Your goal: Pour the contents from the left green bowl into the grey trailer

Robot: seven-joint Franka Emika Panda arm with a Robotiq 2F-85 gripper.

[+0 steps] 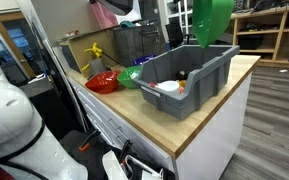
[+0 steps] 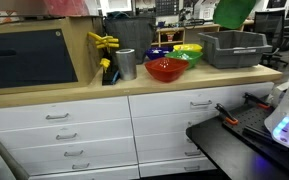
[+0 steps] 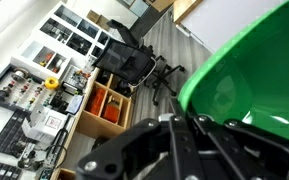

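Above the grey trailer (image 1: 199,75) in an exterior view, the left green bowl (image 1: 212,20) hangs high and steeply tipped, its mouth turned down towards the trailer. The trailer stands on the wooden surface (image 1: 154,125) and holds a few things: white pieces, something orange and a small dark item. Near it sit a red bowl (image 1: 102,82) and a second green bowl (image 1: 131,77); what they hold is too small to tell. Whether anything is left in the lifted bowl cannot be seen.

In an exterior view, the left green bowl (image 2: 234,12) shows at the top edge, over the grey trailer (image 2: 234,48). The red bowl (image 2: 166,69) and a metal cup (image 2: 126,64) stand well apart from it.

In the wrist view, the hand (image 3: 184,128) is clamped on the rim of the left green bowl (image 3: 249,85), with an office chair (image 3: 134,60) on the floor beyond.

The pour looks under way or nearly done. To do it well, I would hold the mouth over the trailer's middle, inside its walls. I would also lower it before the last tilt, since a drop from this height could bounce pieces out.
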